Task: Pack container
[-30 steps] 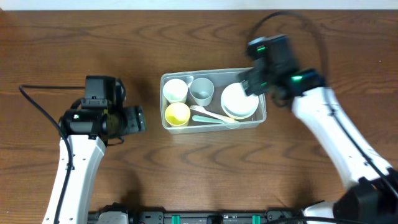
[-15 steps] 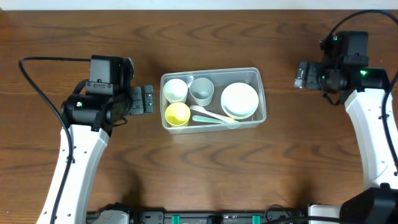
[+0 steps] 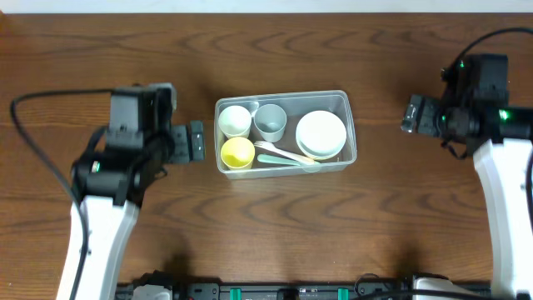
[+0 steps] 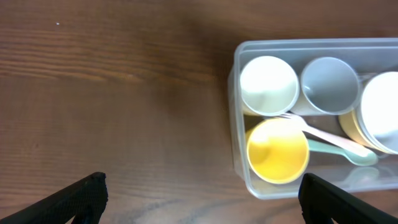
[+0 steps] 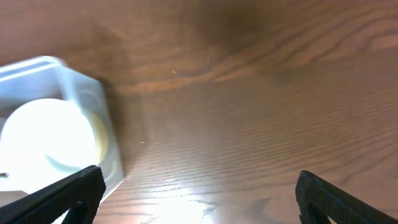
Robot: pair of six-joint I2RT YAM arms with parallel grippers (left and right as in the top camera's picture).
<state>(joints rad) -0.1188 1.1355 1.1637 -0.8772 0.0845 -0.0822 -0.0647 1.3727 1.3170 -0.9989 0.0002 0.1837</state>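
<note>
The clear plastic container point(image 3: 351, 147) sits mid-table. It holds a white cup point(image 3: 235, 121), a grey cup point(image 3: 270, 122), a yellow cup point(image 3: 237, 153), stacked white bowls point(image 3: 321, 134) and pale utensils point(image 3: 283, 156). My left gripper point(image 3: 196, 140) is open and empty just left of the container. My right gripper point(image 3: 411, 114) is open and empty to its right, well apart. The left wrist view shows the container point(image 4: 239, 146) with the cups inside; the right wrist view shows its corner point(image 5: 81, 99) and the white bowls point(image 5: 46, 134).
The wooden table point(image 3: 275, 225) spreads around the container. Black cables trail from both arms at the left point(image 3: 33, 158) and right point(image 3: 500, 35) edges.
My right arm has swung from over the container out to the right side. My left gripper has risen a little. The container's contents have not moved.
</note>
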